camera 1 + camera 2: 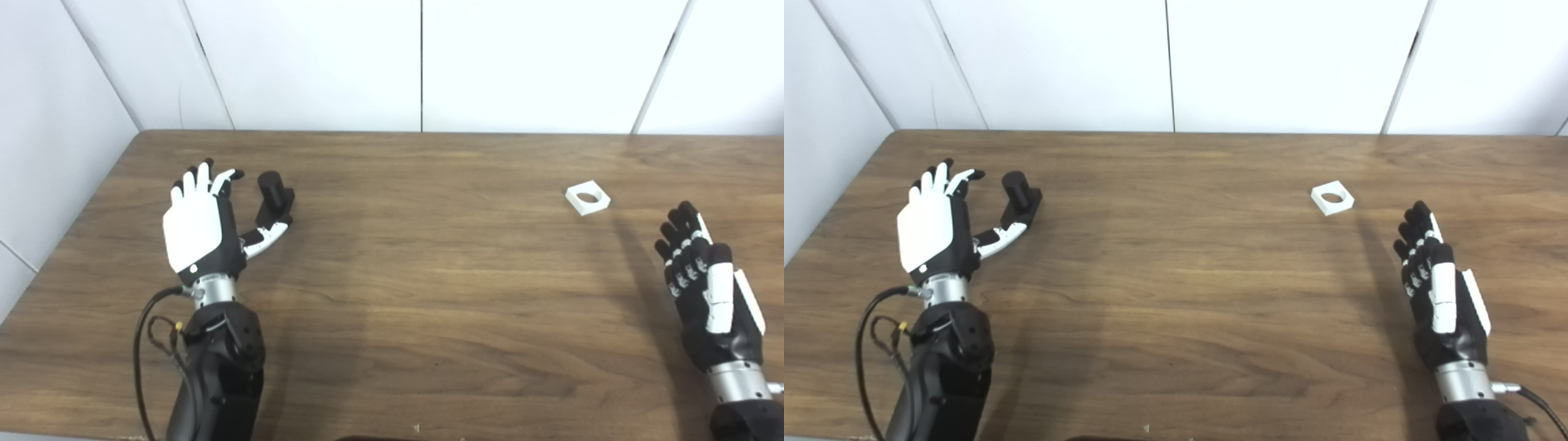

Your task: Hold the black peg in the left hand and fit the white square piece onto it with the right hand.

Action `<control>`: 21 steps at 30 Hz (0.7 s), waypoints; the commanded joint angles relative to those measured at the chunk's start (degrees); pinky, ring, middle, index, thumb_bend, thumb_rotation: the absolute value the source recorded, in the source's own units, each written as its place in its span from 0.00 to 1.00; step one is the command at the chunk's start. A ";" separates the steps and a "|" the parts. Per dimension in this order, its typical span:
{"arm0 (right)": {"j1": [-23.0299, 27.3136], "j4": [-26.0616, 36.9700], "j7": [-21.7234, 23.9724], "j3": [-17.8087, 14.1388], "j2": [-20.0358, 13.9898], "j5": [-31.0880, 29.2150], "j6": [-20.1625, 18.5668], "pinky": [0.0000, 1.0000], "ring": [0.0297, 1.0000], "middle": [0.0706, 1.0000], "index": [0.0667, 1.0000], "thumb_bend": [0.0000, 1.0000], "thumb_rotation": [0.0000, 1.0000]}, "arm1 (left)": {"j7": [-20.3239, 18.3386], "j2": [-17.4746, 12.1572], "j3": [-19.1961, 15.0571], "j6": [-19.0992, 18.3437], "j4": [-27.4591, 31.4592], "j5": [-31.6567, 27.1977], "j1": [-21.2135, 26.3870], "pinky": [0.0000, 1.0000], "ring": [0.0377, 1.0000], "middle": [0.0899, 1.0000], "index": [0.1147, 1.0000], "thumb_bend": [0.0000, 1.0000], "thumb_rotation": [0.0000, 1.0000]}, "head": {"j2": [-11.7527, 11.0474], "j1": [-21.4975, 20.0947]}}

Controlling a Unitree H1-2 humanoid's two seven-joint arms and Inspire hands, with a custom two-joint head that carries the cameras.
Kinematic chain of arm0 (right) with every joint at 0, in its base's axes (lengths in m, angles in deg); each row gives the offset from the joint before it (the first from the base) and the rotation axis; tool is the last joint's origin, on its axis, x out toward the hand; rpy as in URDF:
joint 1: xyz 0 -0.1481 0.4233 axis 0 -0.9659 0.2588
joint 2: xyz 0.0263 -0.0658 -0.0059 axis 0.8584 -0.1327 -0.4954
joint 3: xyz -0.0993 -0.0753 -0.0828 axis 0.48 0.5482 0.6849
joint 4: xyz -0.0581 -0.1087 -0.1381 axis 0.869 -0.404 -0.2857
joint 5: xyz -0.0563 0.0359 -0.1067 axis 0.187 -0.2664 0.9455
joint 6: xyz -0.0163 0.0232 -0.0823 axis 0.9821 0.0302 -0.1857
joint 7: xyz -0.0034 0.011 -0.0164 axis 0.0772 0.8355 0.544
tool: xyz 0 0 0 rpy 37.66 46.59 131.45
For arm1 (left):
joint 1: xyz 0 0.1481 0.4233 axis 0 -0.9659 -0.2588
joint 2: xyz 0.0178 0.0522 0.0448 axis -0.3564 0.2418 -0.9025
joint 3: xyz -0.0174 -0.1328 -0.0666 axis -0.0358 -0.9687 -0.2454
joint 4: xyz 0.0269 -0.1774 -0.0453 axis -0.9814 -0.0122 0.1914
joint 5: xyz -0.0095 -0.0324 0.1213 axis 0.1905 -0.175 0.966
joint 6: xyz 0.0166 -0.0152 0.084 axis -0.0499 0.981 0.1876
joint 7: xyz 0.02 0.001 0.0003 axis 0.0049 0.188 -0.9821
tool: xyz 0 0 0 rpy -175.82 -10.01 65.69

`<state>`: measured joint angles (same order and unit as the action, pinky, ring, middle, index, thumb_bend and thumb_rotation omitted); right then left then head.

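Just beside the left hand (pixel 199 223), the black peg (pixel 274 197) stands on the wooden worktop (pixel 416 294), on the hand's thumb side, with the thumb tip near its base; that hand is spread and holds nothing. Well away from the peg, the white square piece (pixel 587 198) lies flat, a little beyond the right hand (pixel 710 294), which is likewise empty, fingers loosely extended.

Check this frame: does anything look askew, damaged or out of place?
Nothing stands out. The black peg stands upright by the open left hand; the white square piece lies flat on the table, apart from the open right hand.
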<state>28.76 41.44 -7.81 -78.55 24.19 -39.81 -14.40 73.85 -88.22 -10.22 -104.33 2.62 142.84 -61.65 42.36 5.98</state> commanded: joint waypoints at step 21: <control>-2.79 -5.68 1.15 0.37 2.31 -1.75 2.36 1.00 1.00 1.00 1.00 0.60 1.00 | 0.61 -3.58 1.91 -1.28 -12.93 4.76 9.66 1.00 1.00 0.98 0.75 0.77 0.42 | -0.37 -0.08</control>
<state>28.74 41.23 -7.08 -78.98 24.26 -40.78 -13.60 73.54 -90.89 -7.84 -105.23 -10.43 146.00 -55.01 41.92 5.89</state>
